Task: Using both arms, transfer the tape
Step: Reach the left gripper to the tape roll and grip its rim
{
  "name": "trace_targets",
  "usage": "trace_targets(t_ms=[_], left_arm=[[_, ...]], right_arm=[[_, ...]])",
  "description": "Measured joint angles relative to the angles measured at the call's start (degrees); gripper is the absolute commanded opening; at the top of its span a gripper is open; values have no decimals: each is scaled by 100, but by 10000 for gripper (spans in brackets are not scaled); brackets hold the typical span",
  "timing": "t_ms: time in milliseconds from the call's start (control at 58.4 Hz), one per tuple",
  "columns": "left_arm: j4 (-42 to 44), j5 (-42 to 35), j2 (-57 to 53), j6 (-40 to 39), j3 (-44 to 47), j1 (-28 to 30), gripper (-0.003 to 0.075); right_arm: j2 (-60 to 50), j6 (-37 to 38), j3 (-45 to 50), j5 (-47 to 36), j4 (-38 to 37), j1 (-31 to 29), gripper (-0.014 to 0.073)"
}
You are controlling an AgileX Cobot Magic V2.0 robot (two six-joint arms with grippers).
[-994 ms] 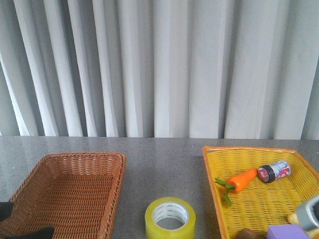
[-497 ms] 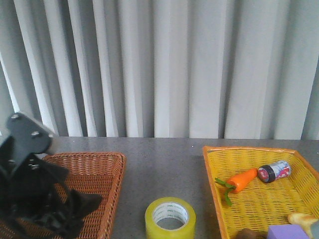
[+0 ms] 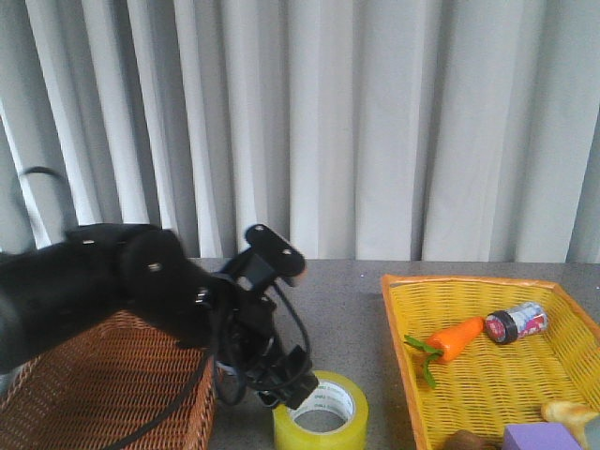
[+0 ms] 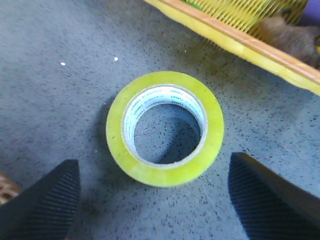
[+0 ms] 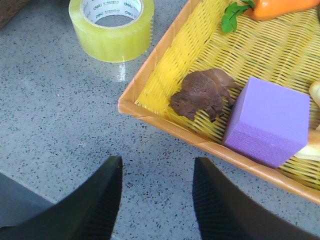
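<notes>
The tape [image 3: 321, 412], a yellow roll with a white printed core, lies flat on the grey table between the two baskets. It also shows in the left wrist view [image 4: 165, 127] and in the right wrist view [image 5: 111, 25]. My black left arm [image 3: 141, 291] reaches in from the left and hangs just over the roll. My left gripper [image 4: 154, 167] is open wide, its fingers standing on either side of the roll and above it, not touching. My right gripper [image 5: 157, 162] is open and empty over bare table, beside the yellow basket's corner.
A brown wicker basket [image 3: 112, 375] stands at the left, partly behind my left arm. A yellow basket [image 3: 398, 347] at the right holds a toy carrot [image 3: 457, 339], a red-labelled jar [image 3: 516, 322], a purple block [image 5: 267, 122] and a brown lump [image 5: 200, 95].
My left arm has swung up from the lower left, across the brown basket, to above the tape. The tape has not moved.
</notes>
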Motion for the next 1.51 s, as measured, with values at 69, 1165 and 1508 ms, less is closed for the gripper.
trace_targets(t_ms=[69,1165,1508], left_arm=[[87,202,353,-96,-365,0,573],[671,841,2493,-761,-2107,-4,85],[714,1130,2050,-758,-2093,-4,71]], right_arm=[[0,0,0,11,0,0,326],[0,4,0,31,3,0,326],[0,4,0,31,3,0,326]])
